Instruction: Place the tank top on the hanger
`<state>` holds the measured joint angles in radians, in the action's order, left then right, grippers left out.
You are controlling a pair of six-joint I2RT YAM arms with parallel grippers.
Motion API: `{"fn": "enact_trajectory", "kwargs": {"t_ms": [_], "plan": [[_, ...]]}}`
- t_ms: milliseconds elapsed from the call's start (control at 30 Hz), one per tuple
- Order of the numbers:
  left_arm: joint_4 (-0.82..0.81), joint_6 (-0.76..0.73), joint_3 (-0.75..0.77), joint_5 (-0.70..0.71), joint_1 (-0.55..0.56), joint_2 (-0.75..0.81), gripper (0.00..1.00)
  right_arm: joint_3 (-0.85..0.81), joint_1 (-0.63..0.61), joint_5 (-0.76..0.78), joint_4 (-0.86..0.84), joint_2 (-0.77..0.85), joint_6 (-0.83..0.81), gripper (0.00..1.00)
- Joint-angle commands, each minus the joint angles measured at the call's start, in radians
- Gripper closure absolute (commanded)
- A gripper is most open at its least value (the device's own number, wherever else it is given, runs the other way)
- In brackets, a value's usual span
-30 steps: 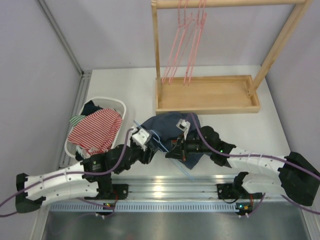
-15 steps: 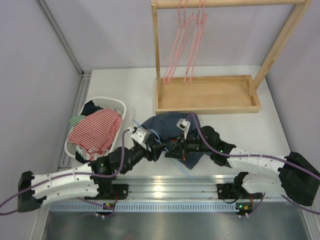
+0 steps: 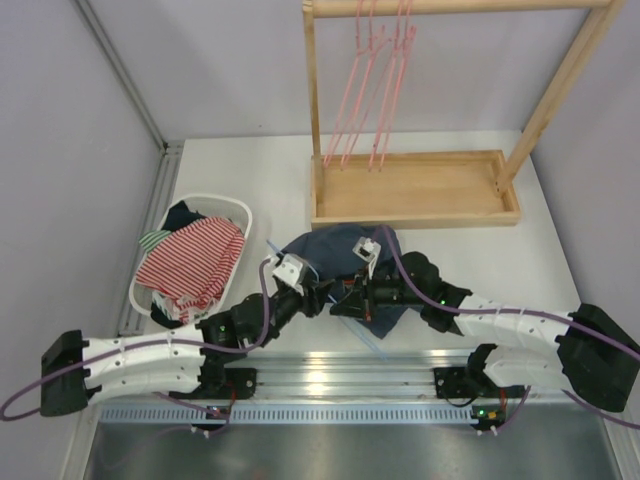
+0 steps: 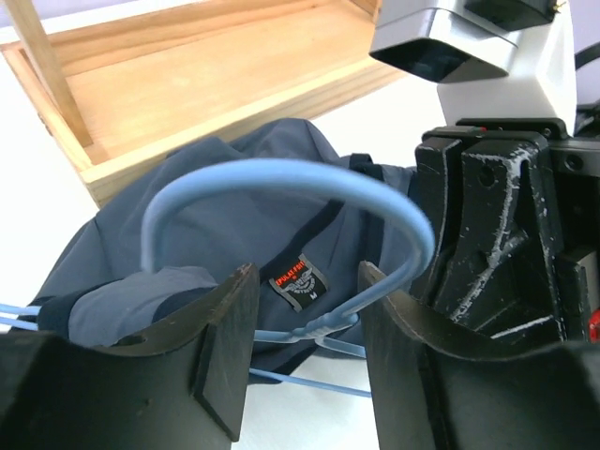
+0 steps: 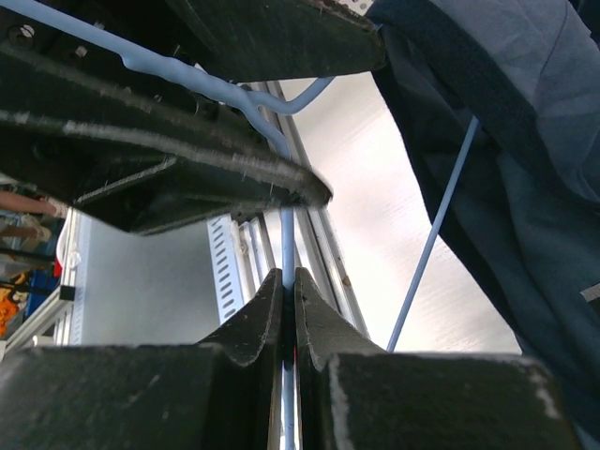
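The navy tank top (image 3: 325,247) lies crumpled on the table in front of the wooden tray. In the left wrist view its neck label faces up on the tank top (image 4: 234,225). The light-blue hanger (image 4: 281,173) is held up above the table, its hook arching up. My left gripper (image 4: 305,274) is open, one jaw on each side of the hook's twisted neck, not touching it. My right gripper (image 5: 289,277) is shut on a straight wire of the hanger (image 5: 287,234), right next to my left gripper (image 3: 308,292). The tank top (image 5: 525,141) hangs at the right of the right wrist view.
A white basket (image 3: 235,210) with a red-and-white striped garment (image 3: 190,260) stands at the left. A wooden rack with a tray (image 3: 415,190) and pink hangers (image 3: 365,90) stands behind. A metal rail (image 3: 330,372) runs along the near table edge.
My left arm has moved right and forward, bringing its open jaws around the hanger's hook. The right arm and the tank top have not moved.
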<state>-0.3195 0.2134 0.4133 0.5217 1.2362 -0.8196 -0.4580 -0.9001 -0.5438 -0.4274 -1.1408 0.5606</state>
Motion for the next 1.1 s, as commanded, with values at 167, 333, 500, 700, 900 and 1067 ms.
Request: {"fn": "enact_trajectory", "kwargs": {"t_ms": [167, 333, 500, 700, 900, 1067], "plan": [[-0.142, -0.037, -0.016, 0.067, 0.002, 0.033, 0.93, -0.028, 0.001, 0.004, -0.065, -0.004, -0.018, 1.00], [-0.113, -0.028, 0.002, 0.078, 0.002, 0.027, 1.00, -0.050, 0.000, 0.070, 0.010, 0.001, -0.019, 1.00], [-0.093, -0.035, 0.019, 0.191, 0.003, 0.013, 1.00, -0.110, -0.010, 0.255, 0.224, 0.055, -0.039, 0.56], [-0.079, -0.040, 0.044, 0.296, 0.003, -0.019, 1.00, -0.200, -0.008, 0.595, 0.571, 0.180, 0.022, 0.38], [-0.107, -0.034, 0.045, 0.383, 0.002, -0.045, 1.00, -0.255, -0.008, 0.863, 0.920, 0.295, 0.157, 0.41], [-0.121, -0.013, 0.050, 0.434, 0.003, -0.073, 1.00, -0.260, 0.004, 0.946, 1.059, 0.296, 0.234, 0.55]]}}
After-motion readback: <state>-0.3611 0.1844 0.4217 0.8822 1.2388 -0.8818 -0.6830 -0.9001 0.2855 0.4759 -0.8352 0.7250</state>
